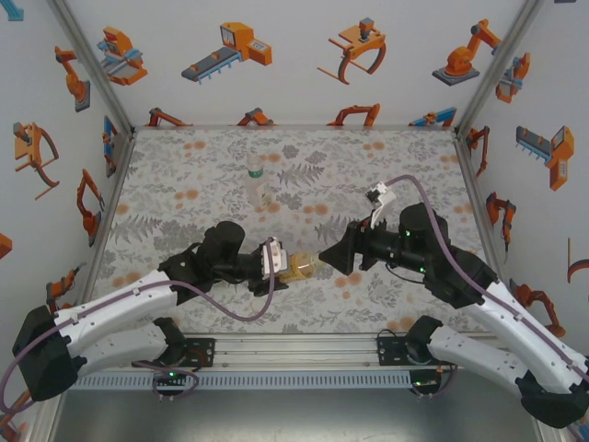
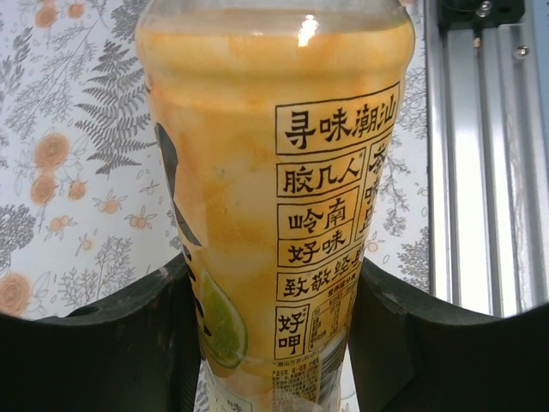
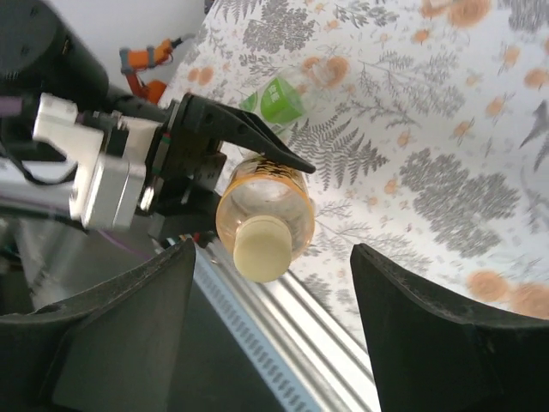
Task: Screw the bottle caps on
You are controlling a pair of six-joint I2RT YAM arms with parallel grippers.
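Note:
My left gripper (image 2: pixel 270 296) is shut on the amber-yellow bottle (image 2: pixel 274 180), one finger on each side of its labelled body. It holds the bottle (image 1: pixel 300 268) tilted above the mat, neck pointing right toward my right gripper (image 1: pixel 329 258). A pale cap (image 3: pixel 263 247) sits on the neck of that bottle (image 3: pixel 268 199). My right gripper (image 3: pixel 273 254) is open, its two fingers standing wide on either side of the cap and clear of it. Further back, a small bottle with a green band (image 1: pixel 256 180) stands upright, seen as a green patch (image 3: pixel 279 99) behind the left gripper (image 3: pixel 214 146).
The flower-patterned mat (image 1: pixel 396 175) covers the table. An aluminium rail (image 1: pixel 294 345) runs along the near edge, just below the held bottle. Walls printed with robot pictures (image 1: pixel 276 55) close in the back and both sides.

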